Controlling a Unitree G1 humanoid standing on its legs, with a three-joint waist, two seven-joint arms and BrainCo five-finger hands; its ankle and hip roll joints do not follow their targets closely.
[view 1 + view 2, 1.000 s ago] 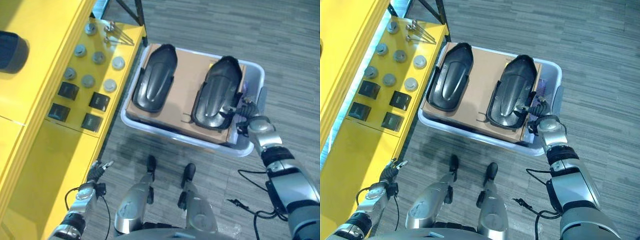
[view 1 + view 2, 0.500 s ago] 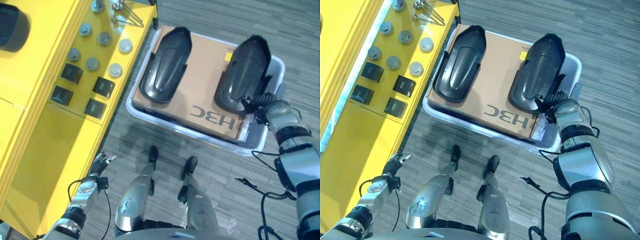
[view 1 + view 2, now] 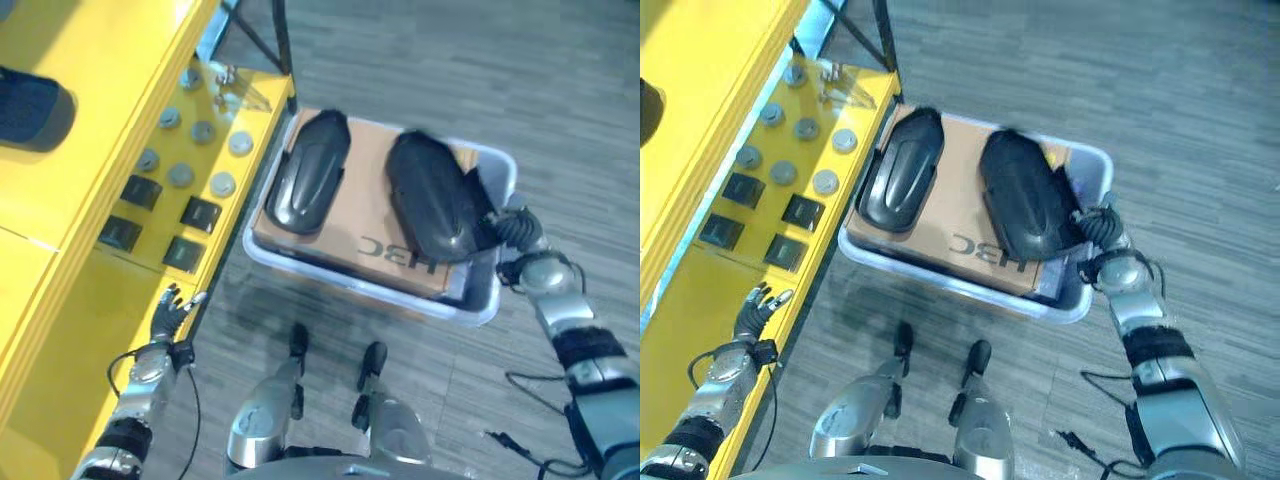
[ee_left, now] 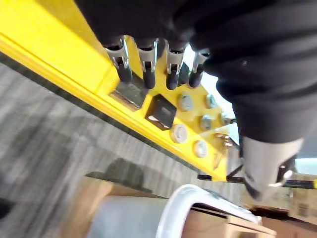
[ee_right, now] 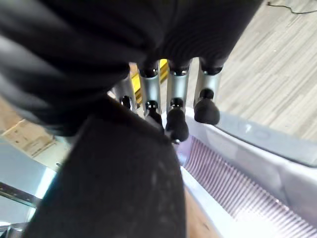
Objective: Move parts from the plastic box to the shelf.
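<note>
A black part is gripped at the plastic box; the other hand is moving, empty, by the shelf.

In the left eye view, the right hand point(image 3: 508, 232) is closed on the near end of a black moulded part point(image 3: 428, 210), which is tilted across the cardboard box point(image 3: 372, 240) in the plastic box point(image 3: 478, 300); a second black part point(image 3: 306, 184) lies flat beside it. In the right eye view, the left hand point(image 3: 756, 312) is seen with fingers spread, holding nothing, beside the yellow shelf point(image 3: 700, 120). In the left wrist view, straight fingers point(image 4: 144, 67) are shown before small black blocks point(image 4: 161, 110) and round pieces point(image 4: 178, 133). In the right wrist view, fingers point(image 5: 174, 106) are curled over the dark part.
</note>
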